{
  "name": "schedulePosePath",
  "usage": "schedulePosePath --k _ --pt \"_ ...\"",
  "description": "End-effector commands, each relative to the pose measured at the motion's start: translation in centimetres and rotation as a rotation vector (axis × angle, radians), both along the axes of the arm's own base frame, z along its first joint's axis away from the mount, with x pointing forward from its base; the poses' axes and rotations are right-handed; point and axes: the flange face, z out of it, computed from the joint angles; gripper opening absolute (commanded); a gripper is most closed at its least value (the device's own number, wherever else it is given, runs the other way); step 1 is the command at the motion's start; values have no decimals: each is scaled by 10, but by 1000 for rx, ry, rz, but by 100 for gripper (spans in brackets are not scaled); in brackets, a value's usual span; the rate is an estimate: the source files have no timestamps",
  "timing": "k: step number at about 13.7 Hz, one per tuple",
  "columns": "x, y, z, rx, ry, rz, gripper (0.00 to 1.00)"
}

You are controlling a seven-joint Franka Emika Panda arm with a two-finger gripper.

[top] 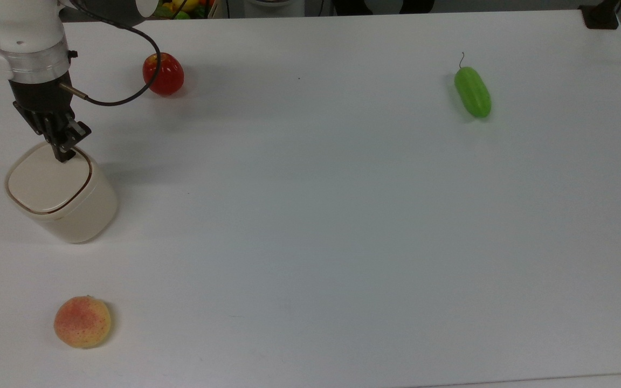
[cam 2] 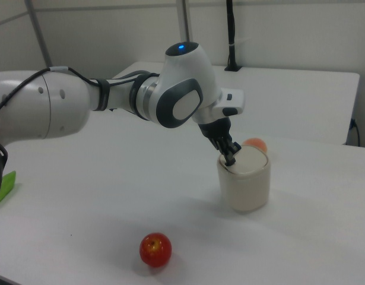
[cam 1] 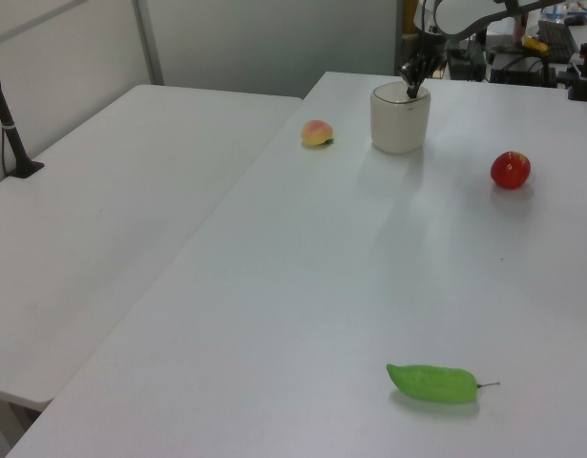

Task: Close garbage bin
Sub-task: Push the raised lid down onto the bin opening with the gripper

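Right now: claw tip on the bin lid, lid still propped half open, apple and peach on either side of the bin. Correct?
Not quite. The lid is down flat on the garbage bin, not half open; the top view shows just a thin dark seam around it. The rest holds: the claw tip is at the lid's edge, with the apple and the peach on opposite sides of the bin.

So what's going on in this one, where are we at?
A single robot arm is working on the cream garbage bin at the top view's left. Its gripper, fingers together, presses its tip on the lid's far edge, and the lid lies flat on the rim, so the bin looks closed. Around it on the white table sit a red apple, a peach and a green cucumber, all untouched.
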Motion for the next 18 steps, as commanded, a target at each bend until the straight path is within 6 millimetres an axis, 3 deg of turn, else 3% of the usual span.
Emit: schedulePosePath --k 1,13,15,18 --pt "-4 4 -18 21 40 -17 0" --pt "-2 3 -20 22 42 -18 0" --pt "-2 3 -9 17 26 -15 0" --pt "-4 9 27 9 -7 -9 0"
